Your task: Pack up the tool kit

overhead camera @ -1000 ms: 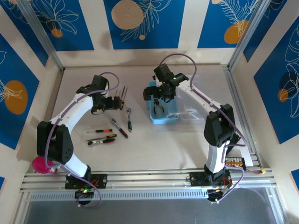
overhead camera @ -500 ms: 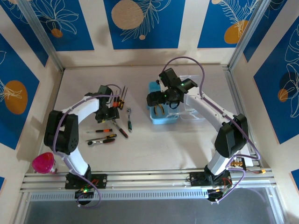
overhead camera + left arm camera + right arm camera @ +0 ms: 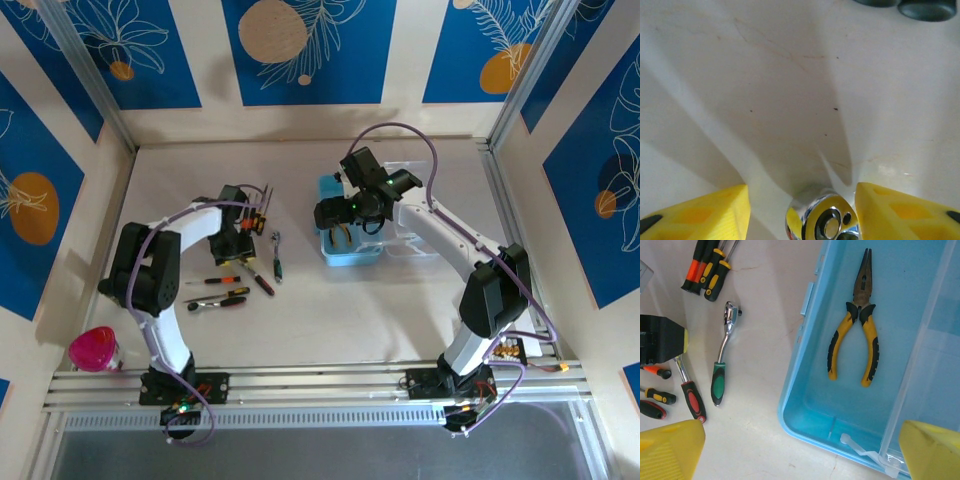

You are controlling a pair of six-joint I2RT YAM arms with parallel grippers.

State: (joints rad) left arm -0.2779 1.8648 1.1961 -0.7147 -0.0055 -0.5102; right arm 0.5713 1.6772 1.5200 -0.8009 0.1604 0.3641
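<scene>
Left jaws stand parted, the chrome wrench head (image 3: 824, 222) between them on the tabletop (image 3: 790, 75), not visibly clamped. Right jaws gape wide above the light-blue case (image 3: 812, 405); yellow-handled pliers (image 3: 860, 302) lie inside, between them.

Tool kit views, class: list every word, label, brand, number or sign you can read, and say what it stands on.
None can be read.
The pliers, the blue case and the green-handled ratchet show no lettering in the right wrist view.
The wall panels carry only leaf and circle drawings, no words.
</scene>
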